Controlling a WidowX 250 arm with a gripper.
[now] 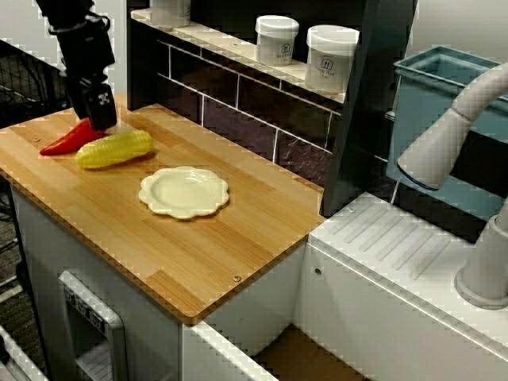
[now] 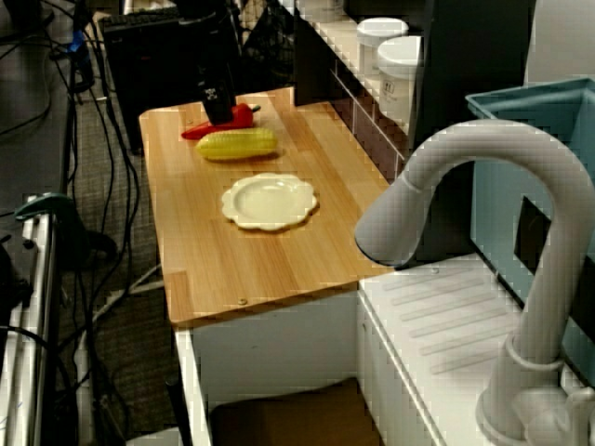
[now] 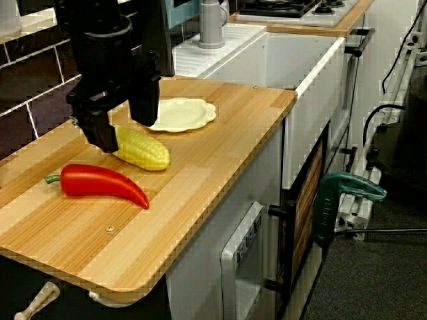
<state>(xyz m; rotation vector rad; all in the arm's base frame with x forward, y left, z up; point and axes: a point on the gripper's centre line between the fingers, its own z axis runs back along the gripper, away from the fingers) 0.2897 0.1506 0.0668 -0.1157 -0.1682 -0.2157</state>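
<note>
Side view shows my tool, spread wide, poised over the corn cob lying on the desk with the red pepper at its 7 o'clock; I judge this the approach step, a grip needing fingers astride the cob.

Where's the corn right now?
In the low side view's left half, the corn lies on the counter, between the pepper and the plate, one end under the open claw.

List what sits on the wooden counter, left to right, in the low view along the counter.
red pepper → corn cob → cream plate. The hand hangs over the corn cob's left end, so it is left out of the order.
</note>
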